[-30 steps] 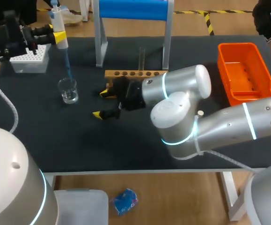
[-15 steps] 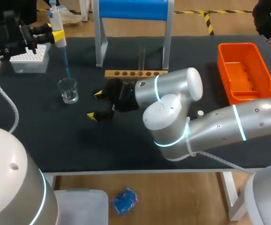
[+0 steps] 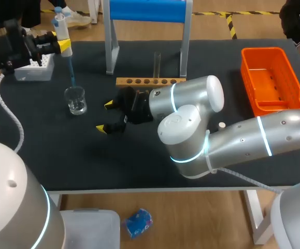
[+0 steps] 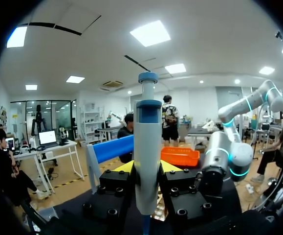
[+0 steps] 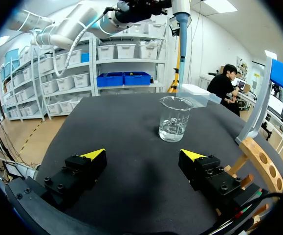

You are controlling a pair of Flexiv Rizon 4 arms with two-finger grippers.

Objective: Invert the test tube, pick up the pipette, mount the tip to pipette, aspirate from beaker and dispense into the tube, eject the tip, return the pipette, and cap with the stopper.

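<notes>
We logged left hand (image 3: 62,45) grasping pipette (image 3: 61,27) over beaker (image 3: 75,100) by worktop's (image 3: 56,155) left edge | right hand (image 3: 105,116) released | risk: carried tip (image 3: 71,70) could drip, or miss the tube (image 3: 157,63).

Pipette (image 3: 61,31) hangs over beaker (image 3: 75,100); rack (image 3: 150,81) stands right, apparently holding the tube (image 3: 157,63).

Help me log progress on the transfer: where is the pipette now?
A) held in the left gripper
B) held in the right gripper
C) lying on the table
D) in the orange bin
A: the left gripper is shut on the upright pipette, while the right gripper is open with nothing in it.
</notes>
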